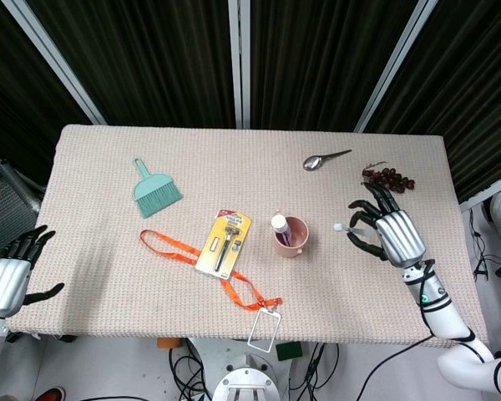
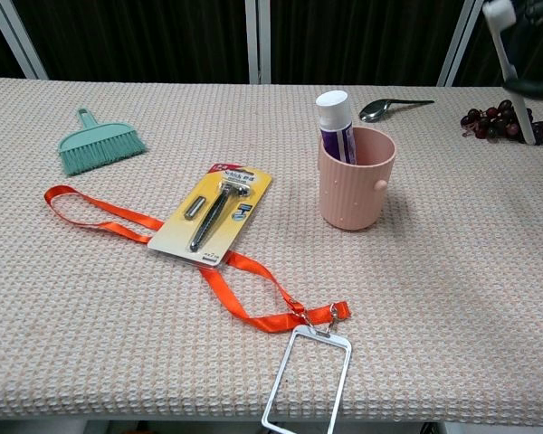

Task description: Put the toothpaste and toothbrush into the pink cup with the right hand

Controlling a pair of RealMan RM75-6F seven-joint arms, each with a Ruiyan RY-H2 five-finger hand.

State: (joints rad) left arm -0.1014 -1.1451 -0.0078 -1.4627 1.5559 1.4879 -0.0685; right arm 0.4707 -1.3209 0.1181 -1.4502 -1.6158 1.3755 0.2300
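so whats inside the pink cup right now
Only the toothpaste stands inside the cup, its cap poking above the rim. The cup wall hides its lower end. The toothbrush is not in yet; the right robot hand holds it.

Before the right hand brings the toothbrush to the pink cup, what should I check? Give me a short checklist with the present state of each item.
1. Toothbrush held by the right hand: ok, lifted off the table.
2. Firmness of the grip: cannot tell; the chest view shows only the brush crossing its top right corner.
3. Pink cup upright with open mouth: ok.
4. Room left in the cup: ok; the toothpaste stands at its left side.
5. Path between brush and cup clear: ok; the spoon and grapes lie farther back.
6. Left hand out of the way: ok, at the far left edge, open.
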